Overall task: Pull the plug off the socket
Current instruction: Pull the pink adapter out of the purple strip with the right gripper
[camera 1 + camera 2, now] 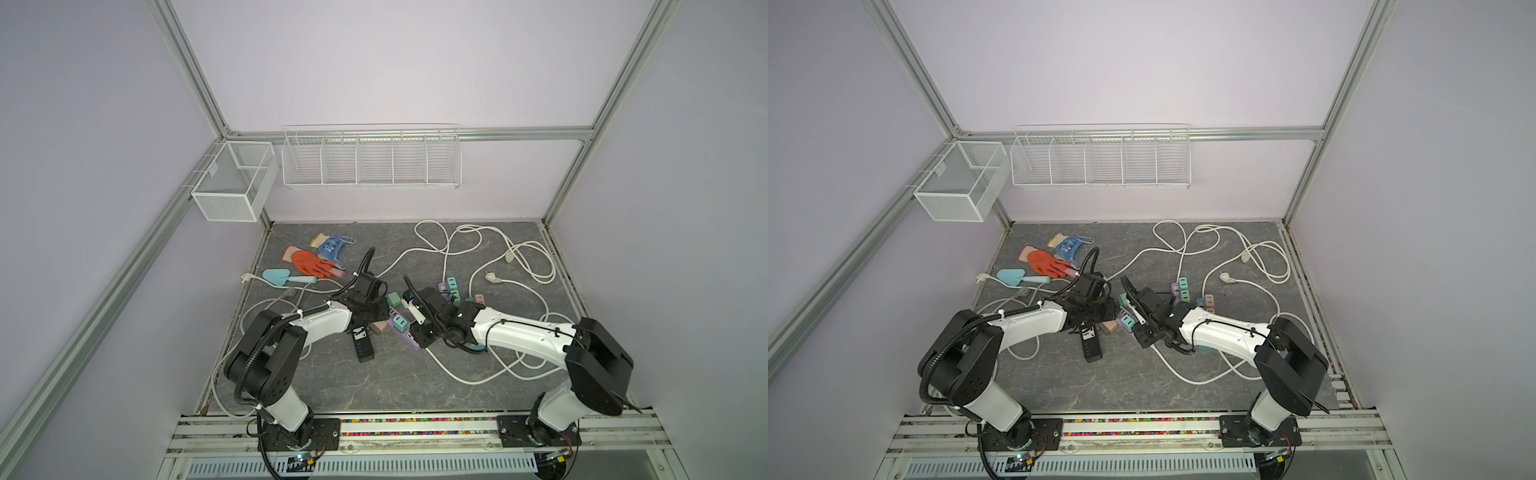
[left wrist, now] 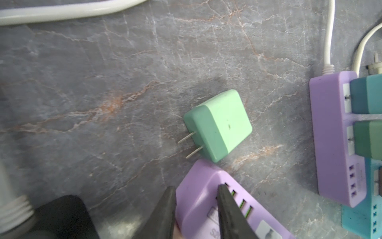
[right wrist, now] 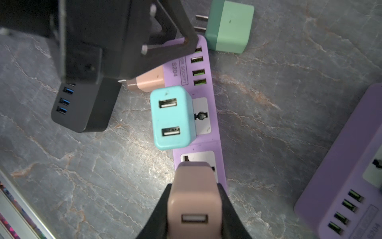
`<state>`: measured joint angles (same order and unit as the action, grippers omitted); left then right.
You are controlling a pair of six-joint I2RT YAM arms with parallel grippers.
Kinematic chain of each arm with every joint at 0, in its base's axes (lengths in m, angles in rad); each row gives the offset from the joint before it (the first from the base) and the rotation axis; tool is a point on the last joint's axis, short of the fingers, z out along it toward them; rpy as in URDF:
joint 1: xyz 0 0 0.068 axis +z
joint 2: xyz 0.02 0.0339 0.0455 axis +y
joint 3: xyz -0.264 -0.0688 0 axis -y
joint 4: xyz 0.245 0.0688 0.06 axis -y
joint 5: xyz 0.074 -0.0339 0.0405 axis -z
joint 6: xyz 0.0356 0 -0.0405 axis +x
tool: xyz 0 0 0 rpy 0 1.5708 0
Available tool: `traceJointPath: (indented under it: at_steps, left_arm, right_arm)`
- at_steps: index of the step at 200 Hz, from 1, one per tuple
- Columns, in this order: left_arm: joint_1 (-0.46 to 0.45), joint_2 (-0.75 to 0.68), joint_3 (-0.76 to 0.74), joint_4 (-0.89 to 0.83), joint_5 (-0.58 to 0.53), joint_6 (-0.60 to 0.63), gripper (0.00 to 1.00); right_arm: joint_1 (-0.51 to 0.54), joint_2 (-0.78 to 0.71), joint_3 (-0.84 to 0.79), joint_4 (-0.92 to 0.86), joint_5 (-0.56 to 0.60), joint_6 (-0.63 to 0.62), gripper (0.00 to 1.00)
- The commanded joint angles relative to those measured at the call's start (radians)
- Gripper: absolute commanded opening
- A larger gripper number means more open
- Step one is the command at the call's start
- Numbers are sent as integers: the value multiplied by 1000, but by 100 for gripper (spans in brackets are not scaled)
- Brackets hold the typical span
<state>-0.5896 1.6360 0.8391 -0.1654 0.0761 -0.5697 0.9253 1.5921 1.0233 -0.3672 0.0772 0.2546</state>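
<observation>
Right fingers [image 3: 159,213]: clamped on the pink plug [image 3: 192,192], one on each of its sides; the right gripper [image 3: 194,186] is shown clearly only by the right wrist view.
Pink plug: held over the socket of the purple power strip [image 3: 171,78] farthest from the strip's USB ports. Its prongs are hidden under its own body, so it cannot be told whether it is seated.
Left fingers [image 2: 163,211]: narrowed onto the USB end of the strip, one on each side; the left gripper [image 2: 196,187] is cut off by the frame edge.
Turquoise plug [image 3: 171,118]: seen plugged into the strip, between the USB ports and the pink plug.
Mint plug [image 2: 219,124]: lying loose on the surface [image 2: 103,82] just beside the strip's USB end, prongs bare.
Half hidden: a beige plug [image 3: 148,80] touching the strip's side and a black USB hub [image 3: 82,111] near it, both partly covered by the left gripper.
Cut off: a second purple strip [image 2: 334,134] and a blue strip [image 2: 361,219], apart from the held strip.
Top view: the held strip [image 1: 409,338] is glimpsed between the two wrists; the pink plug is covered there, and neither grip can be made out.
</observation>
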Motion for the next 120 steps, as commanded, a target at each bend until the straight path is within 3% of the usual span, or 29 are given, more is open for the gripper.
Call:
traceJointPath:
  at_steps: [1, 120]
  left_arm:
    - [7, 18, -50, -205, -58, 24, 35]
    - [7, -106, 35, -219, -52, 14, 35]
  right_arm:
    - [-14, -43, -23, 25, -32, 14, 23]
    - [-48, -155, -57, 24, -94, 97, 23]
